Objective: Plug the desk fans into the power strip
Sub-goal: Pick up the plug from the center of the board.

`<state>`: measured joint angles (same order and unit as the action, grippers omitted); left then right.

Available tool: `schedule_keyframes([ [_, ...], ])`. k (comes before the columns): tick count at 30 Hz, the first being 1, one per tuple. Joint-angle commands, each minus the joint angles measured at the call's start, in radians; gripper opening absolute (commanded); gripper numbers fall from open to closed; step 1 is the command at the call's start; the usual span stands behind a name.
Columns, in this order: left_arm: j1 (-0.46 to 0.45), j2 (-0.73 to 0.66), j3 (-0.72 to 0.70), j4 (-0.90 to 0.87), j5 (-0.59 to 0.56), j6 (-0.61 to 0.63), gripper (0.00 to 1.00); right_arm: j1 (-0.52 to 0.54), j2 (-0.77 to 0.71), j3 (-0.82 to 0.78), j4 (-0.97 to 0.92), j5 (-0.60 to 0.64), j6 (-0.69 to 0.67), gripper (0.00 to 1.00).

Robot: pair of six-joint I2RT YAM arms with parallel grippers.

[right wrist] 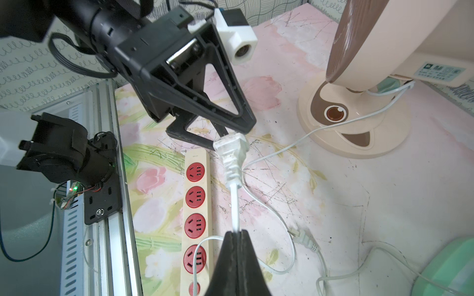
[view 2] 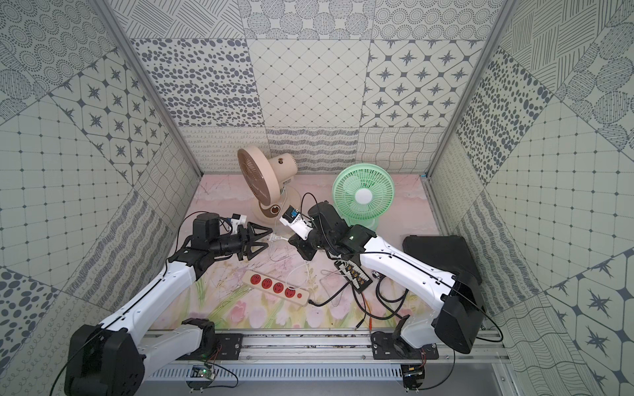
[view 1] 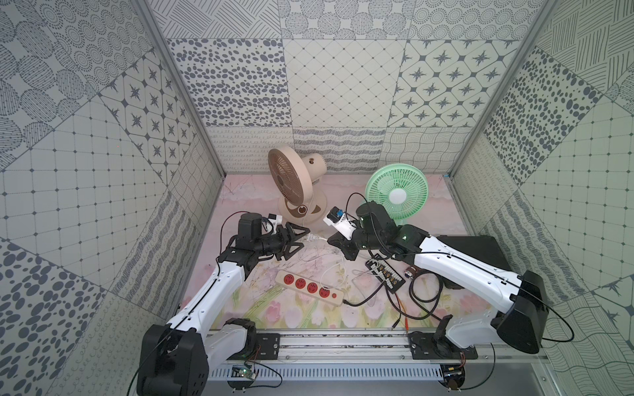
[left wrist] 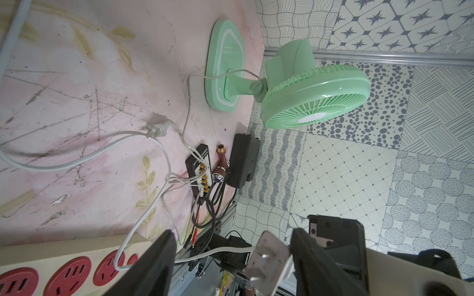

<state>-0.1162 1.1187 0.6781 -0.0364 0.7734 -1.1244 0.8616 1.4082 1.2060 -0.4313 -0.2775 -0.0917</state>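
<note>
I am mid-handover, nothing plugged in yet. My right gripper (right wrist: pixel 237 232) is pressed together on the white cord (right wrist: pixel 234 202) just behind the plug (right wrist: pixel 230 151), holding it in the air above the mat (view 1: pixel 260 308). My left gripper (view 1: pixel 305 238) is spread; its fingers (left wrist: pixel 159 266) stand either side of the plug, one close by it, the other well clear, so nothing is clamped there. The strip (view 1: pixel 308 287) lies flat on the mat below both grippers, all four sockets empty, a slack cord draped over the one nearest its button. Whether the cord runs to the beige fan (view 1: pixel 291 178) or the green fan (view 1: pixel 396 195) I cannot trace. The prongs seem to face my left wrist; next, I judge, the plug needs a square grip on its body, prongs turned down toward a socket.
</note>
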Motion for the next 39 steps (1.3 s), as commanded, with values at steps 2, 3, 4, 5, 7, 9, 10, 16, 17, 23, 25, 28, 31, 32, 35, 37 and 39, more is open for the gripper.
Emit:
schedule_keyframes([
  [2, 0.004, 0.027, -0.063, 0.37, 0.101, -0.198, 0.67, -0.013, -0.027, -0.021, 0.079, -0.055, 0.033, 0.0],
  [3, 0.003, 0.03, -0.074, 0.398, 0.104, -0.219, 0.65, -0.018, -0.027, -0.024, 0.084, -0.06, 0.037, 0.0],
  [4, 0.004, 0.033, -0.084, 0.425, 0.107, -0.236, 0.63, -0.02, -0.027, -0.026, 0.087, -0.067, 0.042, 0.0],
  [5, 0.004, 0.035, -0.091, 0.451, 0.11, -0.253, 0.62, -0.023, -0.027, -0.028, 0.091, -0.072, 0.046, 0.0],
  [7, 0.002, 0.041, -0.11, 0.498, 0.116, -0.285, 0.62, -0.028, -0.028, -0.035, 0.098, -0.083, 0.052, 0.0],
  [9, 0.004, 0.046, -0.126, 0.538, 0.118, -0.314, 0.63, -0.031, -0.027, -0.043, 0.104, -0.09, 0.058, 0.0],
  [10, 0.004, 0.048, -0.132, 0.555, 0.119, -0.327, 0.63, -0.033, -0.03, -0.045, 0.106, -0.093, 0.06, 0.0],
  [16, 0.006, 0.053, -0.163, 0.616, 0.098, -0.419, 0.56, -0.038, -0.038, -0.072, 0.124, -0.1, 0.077, 0.0],
  [17, 0.004, 0.048, -0.174, 0.63, 0.09, -0.438, 0.53, -0.038, -0.038, -0.077, 0.128, -0.1, 0.08, 0.0],
  [23, 0.004, -0.008, -0.229, 0.636, 0.0, -0.512, 0.39, -0.038, -0.035, -0.103, 0.155, -0.107, 0.102, 0.0],
  [25, 0.004, -0.028, -0.233, 0.612, -0.017, -0.512, 0.37, -0.038, -0.031, -0.106, 0.164, -0.113, 0.107, 0.0],
  [28, 0.004, -0.052, -0.244, 0.599, -0.036, -0.53, 0.33, -0.038, -0.025, -0.109, 0.172, -0.116, 0.115, 0.0],
  [31, 0.001, -0.069, -0.246, 0.591, -0.05, -0.541, 0.29, -0.039, -0.022, -0.114, 0.179, -0.117, 0.12, 0.0],
  [32, 0.0, -0.073, -0.247, 0.586, -0.054, -0.545, 0.29, -0.039, -0.021, -0.114, 0.181, -0.119, 0.12, 0.0],
  [35, -0.008, -0.084, -0.246, 0.58, -0.065, -0.552, 0.27, -0.039, -0.016, -0.112, 0.183, -0.121, 0.123, 0.0],
  [37, -0.012, -0.09, -0.247, 0.577, -0.073, -0.557, 0.23, -0.039, -0.012, -0.112, 0.184, -0.121, 0.124, 0.0],
  [39, -0.018, -0.095, -0.246, 0.57, -0.085, -0.557, 0.19, -0.039, -0.008, -0.112, 0.186, -0.125, 0.127, 0.0],
])
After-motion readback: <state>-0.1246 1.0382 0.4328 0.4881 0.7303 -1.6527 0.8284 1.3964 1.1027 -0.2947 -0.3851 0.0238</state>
